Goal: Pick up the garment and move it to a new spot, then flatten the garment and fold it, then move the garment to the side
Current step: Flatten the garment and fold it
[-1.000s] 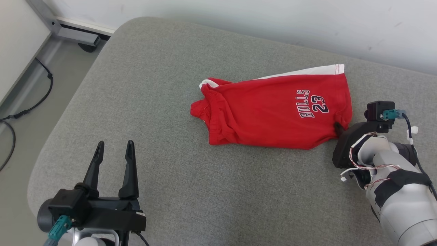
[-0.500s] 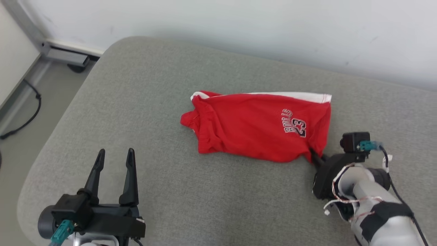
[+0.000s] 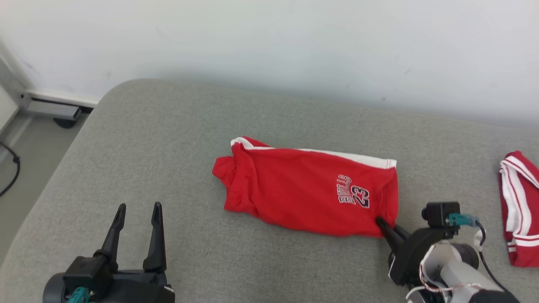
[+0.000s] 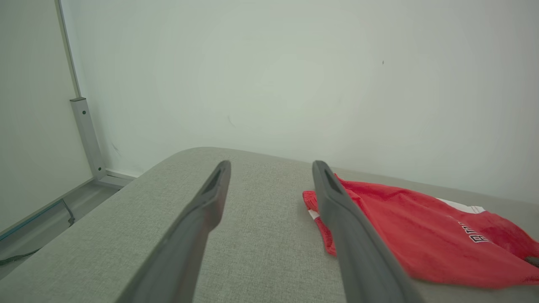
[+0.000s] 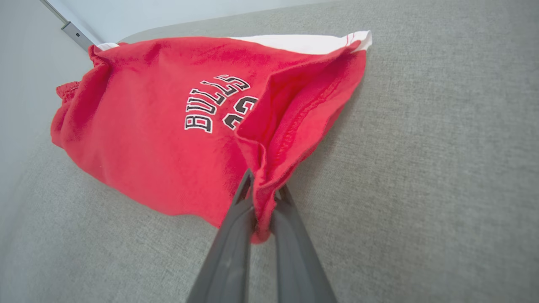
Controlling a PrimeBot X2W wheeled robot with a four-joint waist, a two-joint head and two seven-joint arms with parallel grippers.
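Bright even light; soft shadows; wrist views wide-angle distorted

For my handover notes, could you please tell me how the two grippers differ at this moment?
The left gripper stands open and empty; the right gripper is shut on the hem of the red shorts. The left gripper sits apart from the shorts; the right touches them. Both have long dark fingers.

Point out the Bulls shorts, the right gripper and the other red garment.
Bulls shorts [image 3: 294, 193]: head view, plain red fabric left of the lettering.
right gripper [image 5: 264, 185]: right wrist view, between fingertips pinching the hem.
other red garment [image 3: 531, 214]: head view, red fabric beside its white stripes.
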